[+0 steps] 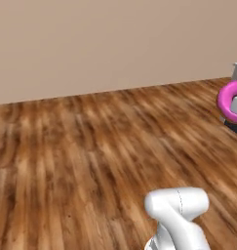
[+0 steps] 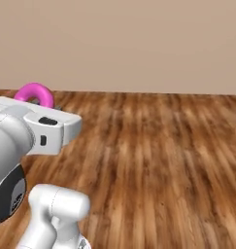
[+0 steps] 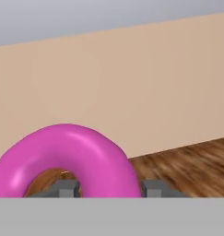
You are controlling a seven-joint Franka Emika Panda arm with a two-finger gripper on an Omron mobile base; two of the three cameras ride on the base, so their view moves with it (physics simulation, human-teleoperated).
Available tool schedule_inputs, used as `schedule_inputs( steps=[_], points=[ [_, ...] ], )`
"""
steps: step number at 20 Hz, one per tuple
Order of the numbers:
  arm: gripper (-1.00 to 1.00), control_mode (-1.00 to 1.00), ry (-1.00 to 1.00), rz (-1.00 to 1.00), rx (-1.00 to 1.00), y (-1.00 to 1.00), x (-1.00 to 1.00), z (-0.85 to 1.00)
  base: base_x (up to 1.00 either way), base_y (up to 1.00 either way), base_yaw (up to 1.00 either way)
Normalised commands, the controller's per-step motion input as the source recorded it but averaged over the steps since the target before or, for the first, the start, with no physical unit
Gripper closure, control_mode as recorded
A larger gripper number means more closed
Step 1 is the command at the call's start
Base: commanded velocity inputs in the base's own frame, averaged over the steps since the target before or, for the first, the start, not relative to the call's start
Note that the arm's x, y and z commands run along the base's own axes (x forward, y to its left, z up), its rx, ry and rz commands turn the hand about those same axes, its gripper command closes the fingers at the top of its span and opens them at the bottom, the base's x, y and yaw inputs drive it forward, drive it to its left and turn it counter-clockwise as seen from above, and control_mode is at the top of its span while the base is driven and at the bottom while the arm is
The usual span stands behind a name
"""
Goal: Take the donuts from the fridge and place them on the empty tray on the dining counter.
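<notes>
The end effector (image 3: 106,189) is gripping the pink donut (image 3: 67,159), with its two grey fingertips (image 3: 65,188) showing at the bottom of the hand view, one inside the ring's hole and the other against the ring's outer right side. In that view the donut is sitting in the lower left of the frame, standing on edge with its glossy pink arch curving over the fingertips and a sliver of brown underside peeking through the hole. Behind it a beige wall (image 3: 145,87) is filling most of the frame, and a strip of wooden floor (image 3: 187,166) is showing at lower right.

In the left base view the pink donut (image 1: 228,101) is appearing at the right edge, held above the brown plank floor (image 1: 90,161). In the right base view the donut (image 2: 36,93) is poking up at the left, just behind the white body of the arm (image 2: 39,127), again with the floor and the plain wall beyond it.
</notes>
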Motion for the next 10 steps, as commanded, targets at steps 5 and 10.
schedule_inputs(
  steps=[5,10],
  points=[
    [1.0,1.0,0.0,0.0,0.0,0.0,0.0,0.0,0.36,-0.94,0.0],
    [1.0,1.0,0.0,0.0,0.0,0.0,0.0,0.0,0.0,-0.43,-0.79]
  ],
)
